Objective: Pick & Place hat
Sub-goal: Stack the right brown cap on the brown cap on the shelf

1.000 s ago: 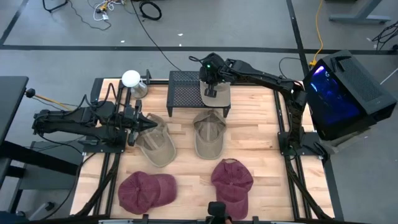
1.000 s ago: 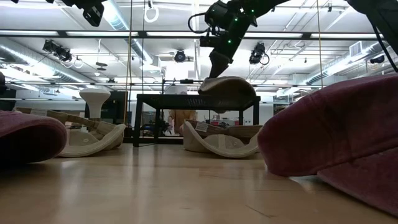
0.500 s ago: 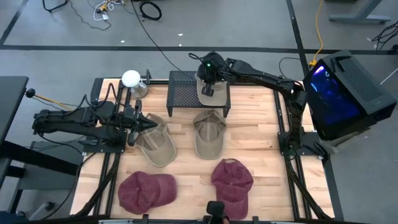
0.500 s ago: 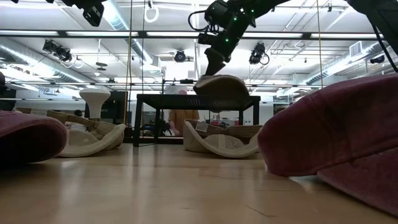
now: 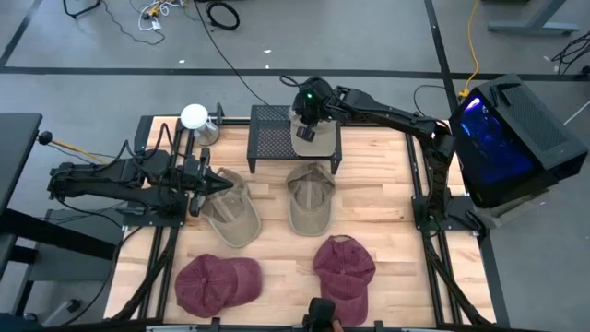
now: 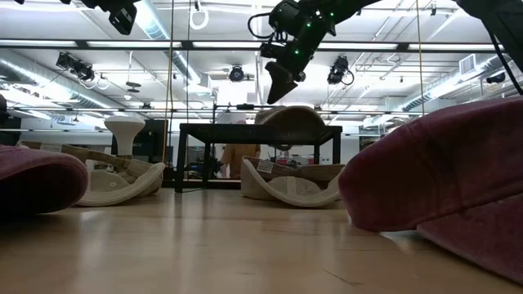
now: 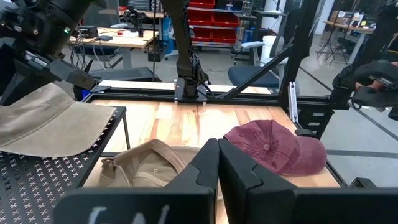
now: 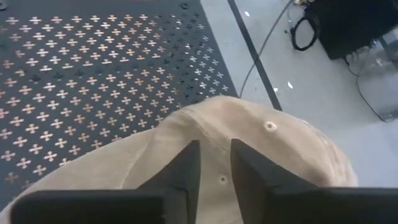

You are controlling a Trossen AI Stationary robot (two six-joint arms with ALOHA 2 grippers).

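While the tan cloth cap (image 5: 319, 140) lies crown-up on the black perforated metal stand (image 5: 275, 136) at the far middle of the wooden tabletop (image 5: 387, 212), the right pincer (image 5: 305, 132) hangs just above it with its two dark fingers (image 8: 183, 167) parted by a narrow gap and nothing between them. From the low view, that pincer (image 6: 278, 88) is clear of the cap (image 6: 286, 119), which rests on the stand's top (image 6: 204, 128). Seen from the right wrist, the cap's crown (image 8: 249, 155) with its small eyelets fills the space below the fingers, and part of it reaches past the stand's cross-punched surface (image 8: 93, 74).

Off to the left side, the left pincer (image 5: 210, 183) waits high over the tabletop, its fingers (image 7: 202, 168) pressed together and empty, above and beside an upturned khaki cap (image 5: 230, 214). A second upturned khaki cap (image 5: 308, 196) lies in the middle of the tabletop, in front of the stand. Two maroon cloth caps sit crown-up near the front edge, one to the left (image 5: 218, 283) and one to the right (image 5: 344, 268). A white round-headed object (image 5: 195, 118) stands at the far left corner, beside the stand.
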